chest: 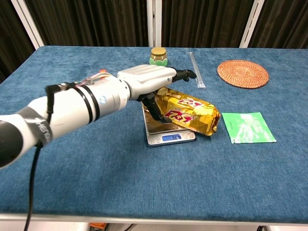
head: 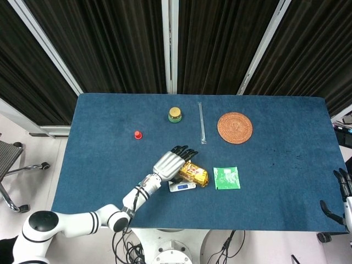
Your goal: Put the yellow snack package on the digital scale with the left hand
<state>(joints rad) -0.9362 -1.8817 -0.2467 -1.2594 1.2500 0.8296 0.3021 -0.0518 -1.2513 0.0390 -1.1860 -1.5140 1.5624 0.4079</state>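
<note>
At the centre of the blue table, the yellow snack package lies across the digital scale, its right end overhanging the platform toward the green sachet. The left hand hovers just above the package's left end, fingers spread apart and extended, thumb hanging down close beside the wrapper; whether it touches cannot be told. The hand appears to grip nothing. The release step looks to be in hand, with the placing all but done. The next move likely calls for lifting the hand clear without dragging the package off the scale. At the lower right edge of the head view, the right hand hangs off the table, fingers apart and empty.
</note>
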